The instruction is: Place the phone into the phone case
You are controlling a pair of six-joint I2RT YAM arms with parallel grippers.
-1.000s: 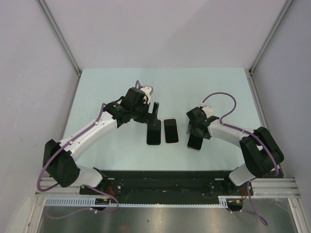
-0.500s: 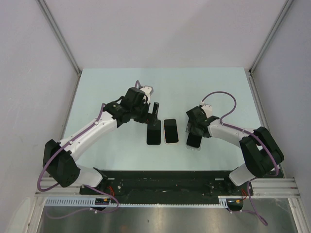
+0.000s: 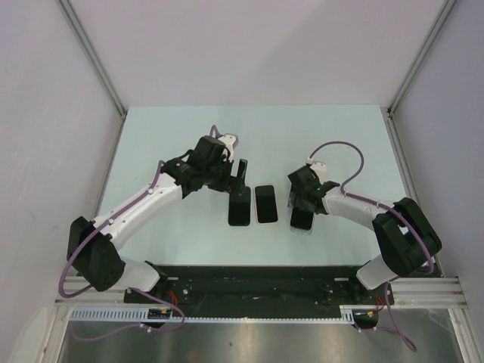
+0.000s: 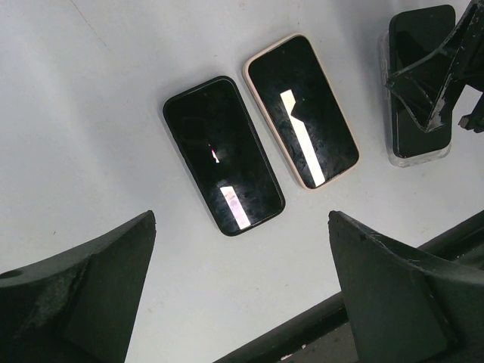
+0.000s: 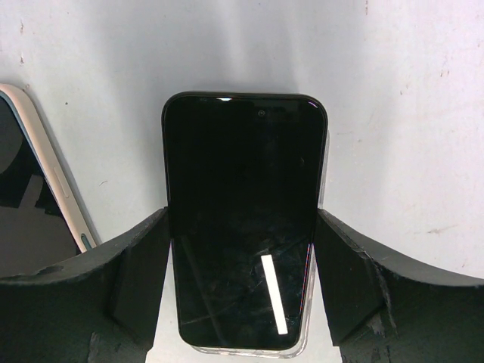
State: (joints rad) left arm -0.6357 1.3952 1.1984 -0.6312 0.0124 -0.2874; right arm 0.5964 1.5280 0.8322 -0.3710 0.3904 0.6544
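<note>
Okay, my right gripper is closed on the phone across its width. The jaws stand at a middling span, one finger pressed to each long edge. The phone is screen up, glass dark, with one bright streak reflected near its lower end. Past that lower end a rim of the clear phone case sticks out. The phone lies in or on the case, and I can't tell if it is fully seated. Both rest low on the pale counter, toward the right of the three phones there.

Just left of my right gripper is a beige-cased phone, screen up, flat on the counter, apart from the gripped phone. Its edge shows at the left border of my right wrist view. Next to it, close but not touching, lies a black phone, also screen up. The two run roughly parallel, long sides facing.

My left gripper is spread wide and holds nothing. It hangs above the counter over the black phone, fingers clear of it. In the top view this gripper sits at the far end of the black phone and the arm reaches in from the left. The right arm comes in from the right with a purple cable looping over it. A black rail runs along the near edge of the counter.
</note>
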